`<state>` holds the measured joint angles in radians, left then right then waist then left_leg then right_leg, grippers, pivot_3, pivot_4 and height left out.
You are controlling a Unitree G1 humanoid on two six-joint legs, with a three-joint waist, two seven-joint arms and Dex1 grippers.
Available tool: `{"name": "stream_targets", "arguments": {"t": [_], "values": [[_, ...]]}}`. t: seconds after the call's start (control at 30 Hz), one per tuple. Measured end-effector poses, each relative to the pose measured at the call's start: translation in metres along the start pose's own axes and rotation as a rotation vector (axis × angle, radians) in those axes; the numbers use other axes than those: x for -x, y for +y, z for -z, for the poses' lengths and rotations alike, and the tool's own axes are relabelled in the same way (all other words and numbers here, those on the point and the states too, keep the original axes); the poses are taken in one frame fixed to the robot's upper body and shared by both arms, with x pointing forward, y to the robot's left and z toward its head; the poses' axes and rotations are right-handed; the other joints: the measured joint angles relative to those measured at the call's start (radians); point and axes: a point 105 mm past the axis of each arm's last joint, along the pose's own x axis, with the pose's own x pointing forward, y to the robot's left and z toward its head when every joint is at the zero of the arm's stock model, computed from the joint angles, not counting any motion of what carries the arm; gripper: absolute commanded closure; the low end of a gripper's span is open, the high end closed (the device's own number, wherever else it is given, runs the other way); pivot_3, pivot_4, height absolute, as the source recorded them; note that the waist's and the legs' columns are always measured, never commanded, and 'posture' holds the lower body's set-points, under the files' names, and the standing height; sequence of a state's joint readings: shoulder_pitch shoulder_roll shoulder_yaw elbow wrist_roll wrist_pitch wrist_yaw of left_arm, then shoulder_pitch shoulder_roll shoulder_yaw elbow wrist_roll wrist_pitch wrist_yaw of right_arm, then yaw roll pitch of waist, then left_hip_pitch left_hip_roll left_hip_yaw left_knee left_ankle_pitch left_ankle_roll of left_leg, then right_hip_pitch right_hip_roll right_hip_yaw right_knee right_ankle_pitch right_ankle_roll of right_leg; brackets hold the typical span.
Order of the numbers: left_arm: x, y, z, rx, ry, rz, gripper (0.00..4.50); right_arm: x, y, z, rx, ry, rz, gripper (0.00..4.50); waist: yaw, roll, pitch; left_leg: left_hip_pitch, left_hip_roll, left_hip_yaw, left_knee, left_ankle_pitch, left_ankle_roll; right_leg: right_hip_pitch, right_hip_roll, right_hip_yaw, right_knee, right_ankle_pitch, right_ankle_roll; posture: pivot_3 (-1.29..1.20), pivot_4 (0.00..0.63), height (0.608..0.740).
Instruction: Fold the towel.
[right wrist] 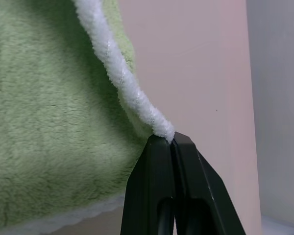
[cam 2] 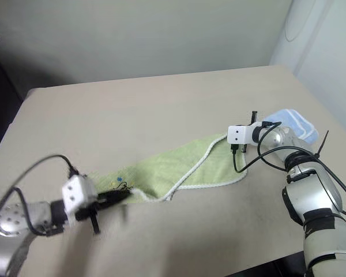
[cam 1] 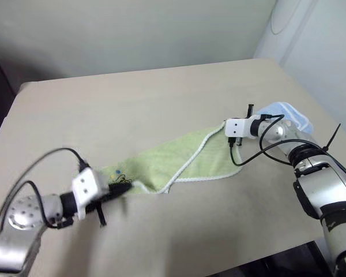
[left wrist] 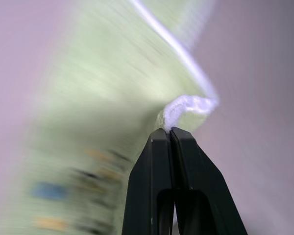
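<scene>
Beige tabletop [cam 1: 161, 92] is carrying the light green towel [cam 1: 179, 161], which is lying stretched in a band between the two arms. At its near end, the left gripper [left wrist: 170, 131] is pinching the white-edged corner, its black fingers [left wrist: 152, 186] pressing fully together on the cloth. At the far end, the right gripper [right wrist: 171, 139] is clamping the white edging of another corner, fingers [right wrist: 196, 191] likewise shut tight. Beside the right arm, a light blue towel [cam 1: 288, 114] is resting near the table's edge.

The towel [right wrist: 54, 122] is fluffy green terry cloth with a nubbly white corded edging. The black fingers [right wrist: 159, 191] look like smooth matt plastic; the tabletop [cam 1: 161, 98] is smooth, matt beige.
</scene>
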<state>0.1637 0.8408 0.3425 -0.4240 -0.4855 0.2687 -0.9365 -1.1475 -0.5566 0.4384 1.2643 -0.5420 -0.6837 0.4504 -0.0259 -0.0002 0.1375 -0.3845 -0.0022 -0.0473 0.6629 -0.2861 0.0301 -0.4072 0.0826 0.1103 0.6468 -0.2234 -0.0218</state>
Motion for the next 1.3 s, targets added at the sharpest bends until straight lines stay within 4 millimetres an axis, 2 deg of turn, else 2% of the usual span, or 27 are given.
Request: {"name": "stream_targets", "arguments": {"t": [0.1, 0.2, 0.37, 0.43, 0.63, 0.73, 0.83, 0.97, 1.07, 1.17, 1.23, 1.3], "values": [[0.005, 0.015, -0.015, 0.056, -0.069, -0.078, 4.49, 0.004, -0.004, 0.005, -0.023, 0.013, 0.016, 4.50, -0.003, 0.000, 0.000, 0.000, 0.000, 0.000, -0.001, 0.005, -0.009, 0.000, 0.000, 0.000, -0.001, 0.000, 0.000, 0.00, 0.150, 0.740], [0.009, 0.027, -0.026, 0.110, -0.135, -0.146, 4.49, 0.011, -0.013, 0.012, -0.060, 0.027, 0.051, 4.50, -0.003, 0.000, 0.000, 0.000, 0.000, 0.000, -0.001, 0.006, -0.010, 0.000, 0.000, 0.000, -0.001, 0.000, 0.000, 0.00, 0.150, 0.740], [0.006, 0.056, -0.058, 0.120, -0.278, -0.264, 4.49, 0.022, -0.036, 0.019, -0.115, 0.054, 0.133, 4.50, -0.002, 0.000, 0.000, 0.001, 0.000, 0.000, 0.001, 0.006, -0.011, 0.001, 0.000, 0.000, 0.000, 0.000, 0.000, 0.00, 0.150, 0.740], [0.005, 0.079, -0.075, 0.129, -0.363, -0.341, 4.49, 0.028, -0.053, 0.020, -0.119, 0.067, 0.178, 4.50, -0.002, 0.000, 0.000, 0.000, 0.000, 0.000, 0.001, 0.007, -0.011, 0.000, 0.000, 0.000, 0.001, 0.000, 0.000, 0.00, 0.150, 0.740], [-0.001, 0.141, -0.111, 0.176, -0.526, -0.490, 4.49, 0.046, -0.107, 0.017, -0.097, 0.104, 0.322, 4.50, -0.007, 0.000, 0.000, -0.001, 0.000, 0.000, -0.001, 0.008, -0.013, -0.002, 0.000, 0.000, -0.001, 0.000, 0.000, 0.00, 0.150, 0.740], [0.000, 0.158, -0.132, 0.143, -0.586, -0.503, 4.49, 0.058, -0.135, 0.010, -0.077, 0.103, 0.398, 4.50, -0.013, 0.000, 0.000, -0.008, 0.000, 0.000, -0.002, 0.008, -0.013, -0.009, 0.000, 0.000, -0.001, 0.000, 0.000, 0.00, 0.150, 0.740], [0.004, 0.161, -0.137, 0.125, -0.594, -0.488, 4.49, 0.074, -0.153, 0.010, -0.083, 0.101, 0.452, 4.50, -0.019, 0.000, 0.000, -0.010, 0.000, 0.000, -0.003, 0.009, -0.014, -0.012, 0.000, 0.000, -0.001, 0.000, 0.000, 0.00, 0.150, 0.740], [0.021, 0.159, -0.136, 0.130, -0.601, -0.470, 4.49, 0.088, -0.160, 0.011, -0.145, 0.047, 0.453, 4.50, -0.026, 0.000, 0.000, -0.015, 0.000, 0.001, -0.001, 0.011, -0.018, -0.018, 0.000, 0.001, -0.001, 0.000, 0.000, 0.00, 0.150, 0.740], [0.038, 0.140, -0.123, 0.164, -0.571, -0.435, 4.49, 0.097, -0.158, 0.003, -0.180, -0.049, 0.387, 4.50, -0.034, 0.000, 0.000, -0.017, 0.000, 0.001, -0.002, 0.013, -0.021, -0.021, 0.001, 0.001, -0.002, -0.001, -0.001, 0.00, 0.150, 0.740], [0.049, 0.120, -0.106, 0.232, -0.530, -0.400, 4.49, 0.104, -0.142, 0.001, -0.220, -0.132, 0.277, 4.50, -0.039, -0.001, 0.000, -0.017, 0.000, 0.001, -0.002, 0.013, -0.022, -0.020, 0.001, 0.001, -0.002, -0.002, -0.002, 0.00, 0.150, 0.740], [0.057, 0.108, -0.101, 0.264, -0.510, -0.378, 4.49, 0.103, -0.123, 0.000, -0.264, -0.184, 0.167, 4.50, -0.041, -0.002, 0.000, -0.017, 0.000, 0.001, -0.002, 0.013, -0.022, -0.020, 0.001, 0.001, -0.002, -0.002, -0.002, 0.00, 0.150, 0.740], [0.065, 0.087, -0.096, 0.280, -0.467, -0.334, 4.49, 0.106, -0.093, 0.001, -0.312, -0.227, 0.010, 4.50, -0.042, -0.002, 0.000, -0.016, 0.000, 0.001, 0.000, 0.013, -0.022, -0.018, 0.001, 0.001, -0.002, -0.003, -0.002, 0.00, 0.150, 0.740]]}}
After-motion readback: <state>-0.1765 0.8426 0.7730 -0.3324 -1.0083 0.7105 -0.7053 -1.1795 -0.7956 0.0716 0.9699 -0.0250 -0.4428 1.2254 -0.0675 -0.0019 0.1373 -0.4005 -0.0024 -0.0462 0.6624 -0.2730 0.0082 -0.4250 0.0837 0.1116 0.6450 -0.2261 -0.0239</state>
